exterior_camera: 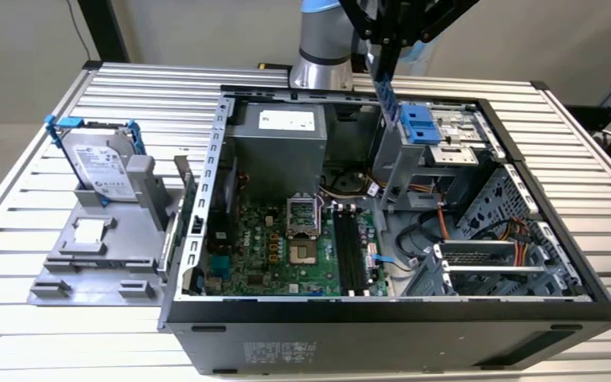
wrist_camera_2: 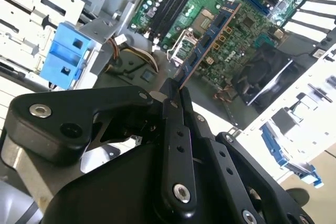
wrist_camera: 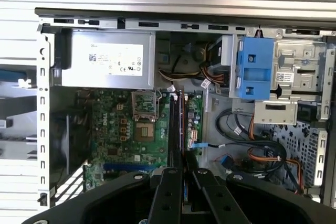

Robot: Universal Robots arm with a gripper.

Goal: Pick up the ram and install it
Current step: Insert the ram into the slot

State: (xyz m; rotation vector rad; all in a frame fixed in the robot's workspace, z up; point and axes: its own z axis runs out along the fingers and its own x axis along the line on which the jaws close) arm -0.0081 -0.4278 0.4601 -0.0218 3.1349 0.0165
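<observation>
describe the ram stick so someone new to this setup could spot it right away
Find the open computer case on the slatted table. Over it the gripper is shut on the ram, a thin dark-blue stick held on edge above the motherboard. Unlike the long black slots below, it is blue and off the board.

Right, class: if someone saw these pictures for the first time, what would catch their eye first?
The open computer case lies on a slatted metal table, its green motherboard bare. Above it the gripper holds the ram by one end, hanging over the case's interior. At the exterior view's left, a silver hard drive stands upright in a grey holder.
</observation>
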